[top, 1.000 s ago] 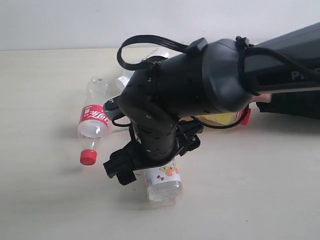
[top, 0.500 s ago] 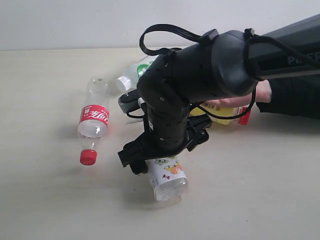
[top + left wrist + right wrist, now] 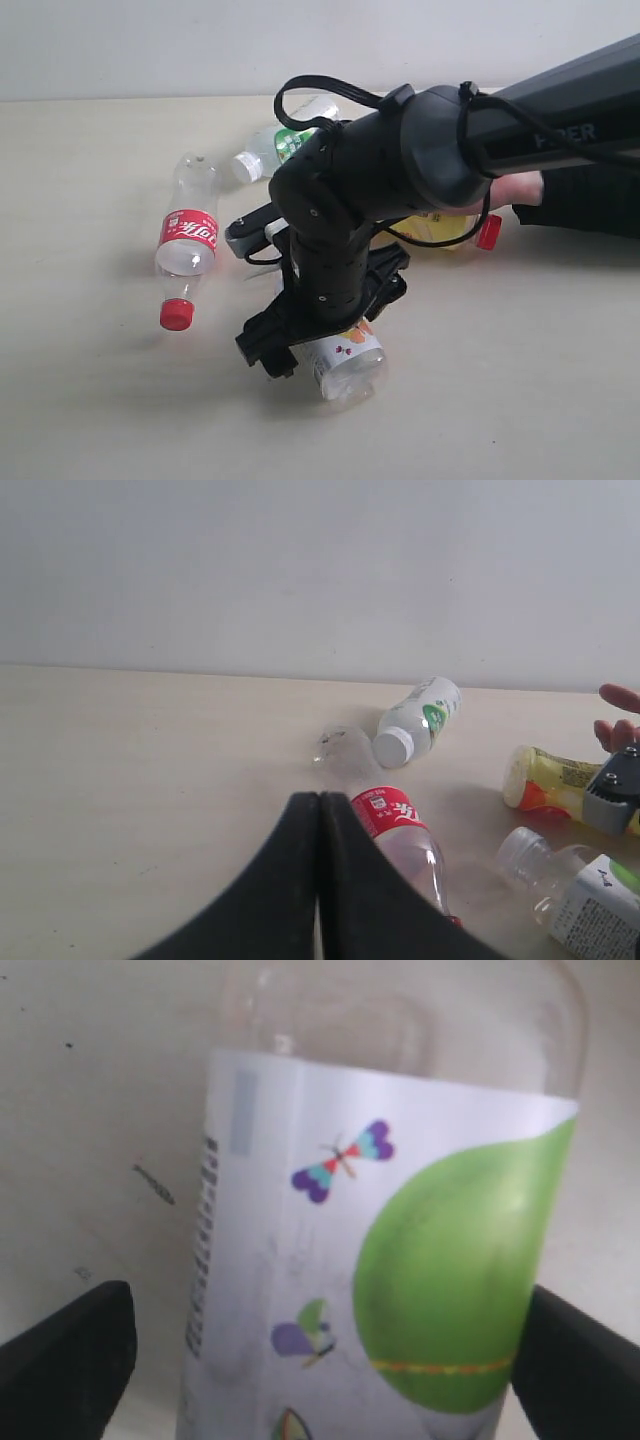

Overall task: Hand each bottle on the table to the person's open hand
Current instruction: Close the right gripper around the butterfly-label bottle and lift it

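We see the butterfly bottle [image 3: 345, 352] lying on its side on the tabletop [image 3: 80, 400]. It is a clear bottle whose white label carries small butterflies and a large green patch. The right fingers [image 3: 70, 1355] stand wide apart and straddle the labelled body, one on each side. Beside one finger a strip of bare tabletop shows between it and the label. The other finger sits just beside the label's edge, and we cannot tell whether it touches. The right arm [image 3: 420, 170] bends down over the butterfly bottle and hides its far end in the exterior view.

In that view the red-label bottle [image 3: 187, 245] lies to the left of the butterfly bottle, well apart from it, with its red cap toward the camera. The green-label bottle [image 3: 280, 145] lies beyond the butterfly bottle, nearer the wall [image 3: 150, 45], with its white cap pointing left. The yellow bottle [image 3: 440, 230] lies behind and to the right of the butterfly bottle. It is largely hidden by the arm, with its red cap at the right end. The person's hand [image 3: 515, 188] is close by it, but we cannot tell whether the two touch.

The left fingers [image 3: 290, 880] are pressed together with nothing between them, away from the butterfly bottle. The red-label bottle shows partly behind them.
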